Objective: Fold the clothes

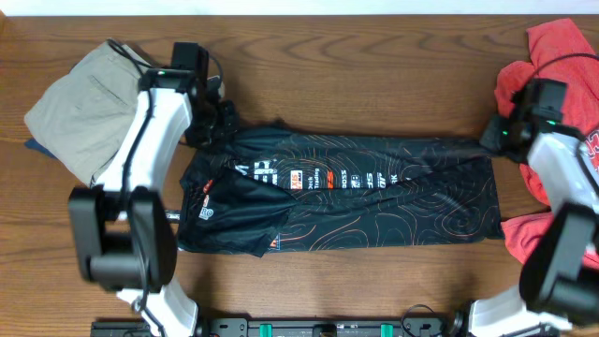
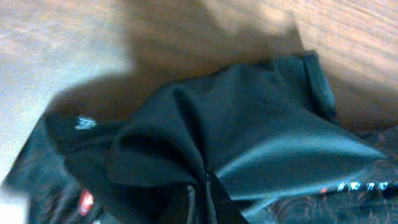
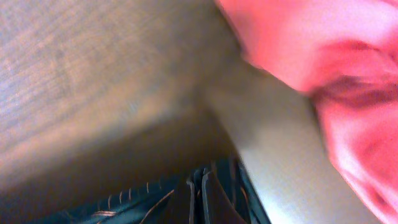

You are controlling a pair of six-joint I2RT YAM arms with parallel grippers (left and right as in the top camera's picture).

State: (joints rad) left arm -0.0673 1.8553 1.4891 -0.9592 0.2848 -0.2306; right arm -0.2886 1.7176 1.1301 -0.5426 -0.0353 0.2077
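The black jersey (image 1: 356,192) with thin orange contour lines and sponsor logos lies across the middle of the table, stretched left to right, its far edge pulled taut. My left gripper (image 1: 208,122) is shut on the jersey's far left corner; the left wrist view shows the black cloth (image 2: 249,137) bunched between my fingers (image 2: 203,196). My right gripper (image 1: 494,138) is shut on the jersey's far right corner; the right wrist view shows the hem (image 3: 143,202) pinched in my fingers (image 3: 198,193).
Folded khaki-beige trousers (image 1: 80,112) lie at the far left, behind the left arm. A pile of red clothes (image 1: 562,56) lies at the far right, also in the right wrist view (image 3: 323,56). Wooden table (image 1: 374,65) beyond the jersey.
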